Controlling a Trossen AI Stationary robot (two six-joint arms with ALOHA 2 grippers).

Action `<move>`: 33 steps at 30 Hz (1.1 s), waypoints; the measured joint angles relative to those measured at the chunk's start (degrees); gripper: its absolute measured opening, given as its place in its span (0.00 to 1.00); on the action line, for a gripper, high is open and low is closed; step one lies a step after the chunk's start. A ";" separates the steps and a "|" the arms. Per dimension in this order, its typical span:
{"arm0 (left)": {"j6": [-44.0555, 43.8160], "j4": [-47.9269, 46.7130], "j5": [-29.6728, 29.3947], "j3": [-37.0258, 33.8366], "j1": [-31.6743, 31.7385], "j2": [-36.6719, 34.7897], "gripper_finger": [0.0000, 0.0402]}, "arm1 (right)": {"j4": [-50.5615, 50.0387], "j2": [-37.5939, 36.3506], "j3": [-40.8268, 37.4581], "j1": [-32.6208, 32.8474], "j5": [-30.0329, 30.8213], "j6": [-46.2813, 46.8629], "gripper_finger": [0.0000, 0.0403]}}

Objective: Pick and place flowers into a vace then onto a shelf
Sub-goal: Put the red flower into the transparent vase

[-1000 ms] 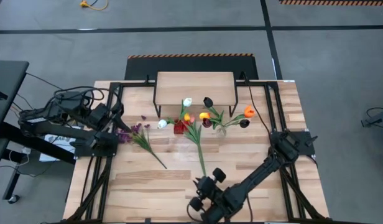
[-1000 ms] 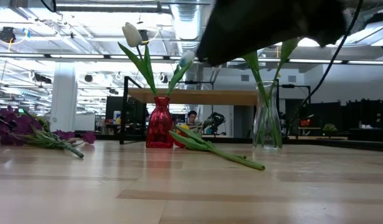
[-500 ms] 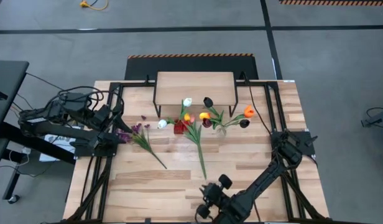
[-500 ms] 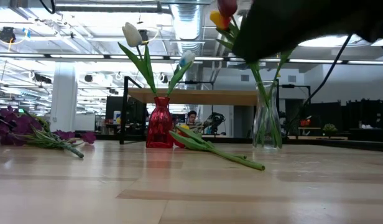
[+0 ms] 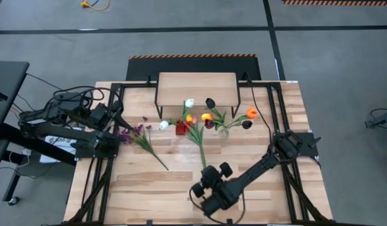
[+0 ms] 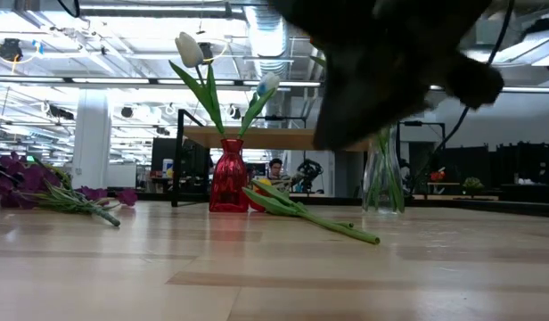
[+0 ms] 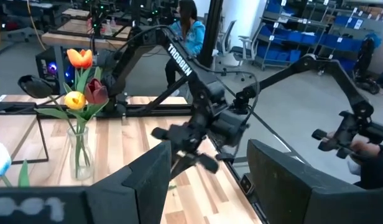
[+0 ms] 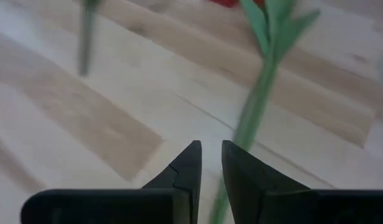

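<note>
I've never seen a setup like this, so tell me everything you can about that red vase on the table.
The red vase looks like translucent red glass, narrow at the neck and flaring wider toward its base. It stands upright on the plank table, just in front of the small raised shelf, beside a clear glass vase. Two tulips rise from it on long green stems, one white, one paler. A loose green-stemmed flower lies on the table beside its base. No robot arm touches it.

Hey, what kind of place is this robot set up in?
Most likely a robotics lab in an open industrial workspace: a plank table on grey concrete floor, blue storage bins on racks, and a seated person at benches behind.
</note>
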 joint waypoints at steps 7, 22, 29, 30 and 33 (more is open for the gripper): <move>0.89 -1.14 0.02 0.00 0.00 0.02 0.50 | 4.18 0.00 -4.55 -1.38 -6.06 2.41 0.14; 1.01 -1.96 0.11 0.00 0.00 0.02 0.50 | 5.99 0.02 -4.55 -2.55 -9.96 -1.71 0.33; 0.98 -2.27 0.11 0.00 0.00 0.02 0.50 | 6.51 0.02 -4.55 -3.54 -12.21 -4.19 0.39; 0.98 -2.50 0.11 0.00 0.00 0.02 0.50 | 6.47 0.02 -4.55 -3.68 -12.53 -4.19 0.40; 0.98 -3.01 0.11 0.00 0.00 0.02 0.50 | 6.19 0.02 -4.55 -4.16 -14.06 -4.29 0.39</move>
